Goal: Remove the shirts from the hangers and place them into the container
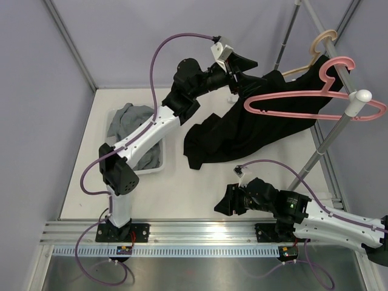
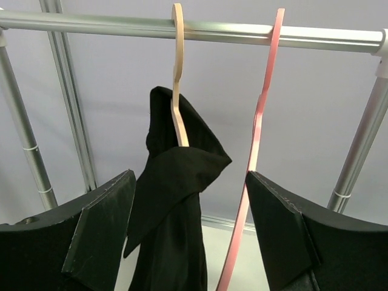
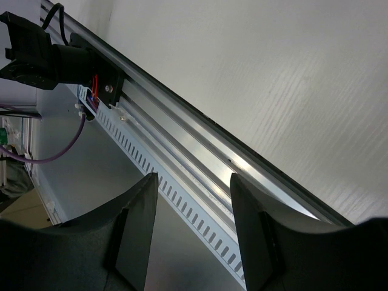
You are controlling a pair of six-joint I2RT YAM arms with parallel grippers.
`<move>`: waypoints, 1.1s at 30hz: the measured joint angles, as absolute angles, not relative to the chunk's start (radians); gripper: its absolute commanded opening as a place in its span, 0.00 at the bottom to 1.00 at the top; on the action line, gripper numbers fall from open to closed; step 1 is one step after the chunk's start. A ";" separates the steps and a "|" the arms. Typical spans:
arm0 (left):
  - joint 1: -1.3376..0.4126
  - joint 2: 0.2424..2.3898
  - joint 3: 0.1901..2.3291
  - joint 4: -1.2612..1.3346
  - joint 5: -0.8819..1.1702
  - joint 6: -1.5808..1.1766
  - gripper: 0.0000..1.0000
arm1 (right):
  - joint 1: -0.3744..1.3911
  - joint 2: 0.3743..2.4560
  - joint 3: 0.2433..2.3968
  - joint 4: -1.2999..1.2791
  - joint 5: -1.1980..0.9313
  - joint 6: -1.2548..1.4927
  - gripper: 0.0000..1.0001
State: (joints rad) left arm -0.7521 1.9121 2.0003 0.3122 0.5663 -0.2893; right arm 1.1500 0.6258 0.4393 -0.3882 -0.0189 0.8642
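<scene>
A black shirt hangs from the tan wood hanger on the rail, and its lower part trails onto the table. Beside it the pink hanger hangs bare. The grey shirt lies in the clear tub container at the left. My left gripper is raised near the black shirt's top and stands open. In the left wrist view the left gripper frames the black shirt, the tan hanger and the pink hanger. My right gripper is low near the front edge, open and empty.
The metal rack rail and its upright pole stand at the right. The slotted aluminium front rail lies under my right gripper. Grey walls close in the back and sides.
</scene>
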 measured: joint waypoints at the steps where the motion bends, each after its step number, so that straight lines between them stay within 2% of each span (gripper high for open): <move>1: -0.754 1.925 2.018 0.303 0.567 -0.287 0.78 | 1.150 0.621 0.441 -0.393 -0.019 0.864 0.58; 9: -0.759 2.038 2.122 0.236 0.569 -0.271 0.78 | 1.151 0.590 0.450 -0.416 -0.010 0.865 0.58; 12: -0.758 2.066 2.128 0.210 0.569 -0.266 0.71 | 1.151 0.583 0.450 -0.422 -0.009 0.865 0.57; 14: -0.759 2.080 2.128 0.200 0.569 -0.270 0.41 | 1.152 0.582 0.450 -0.428 -0.009 0.864 0.55; 15: -0.759 2.085 2.128 0.196 0.571 -0.271 0.29 | 1.152 0.582 0.450 -0.432 -0.009 0.864 0.53; 16: -0.759 2.091 2.134 0.190 0.574 -0.271 0.07 | 1.152 0.582 0.450 -0.435 -0.008 0.864 0.52; 17: -0.759 2.096 2.143 0.186 0.577 -0.271 0.01 | 1.152 0.583 0.450 -0.436 -0.008 0.865 0.52; 27: -0.759 2.099 2.152 0.290 0.620 -0.383 0.00 | 1.152 0.588 0.451 -0.440 -0.001 0.865 0.51; 33: -0.754 2.093 2.201 0.261 0.630 -0.393 0.00 | 1.152 0.575 0.464 -0.470 0.010 0.864 0.52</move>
State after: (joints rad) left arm -0.7544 2.0930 2.2005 0.2607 0.6304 -0.3927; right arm 1.1522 0.5755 0.4644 -0.4698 0.0097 0.8642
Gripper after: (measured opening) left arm 0.078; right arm 0.514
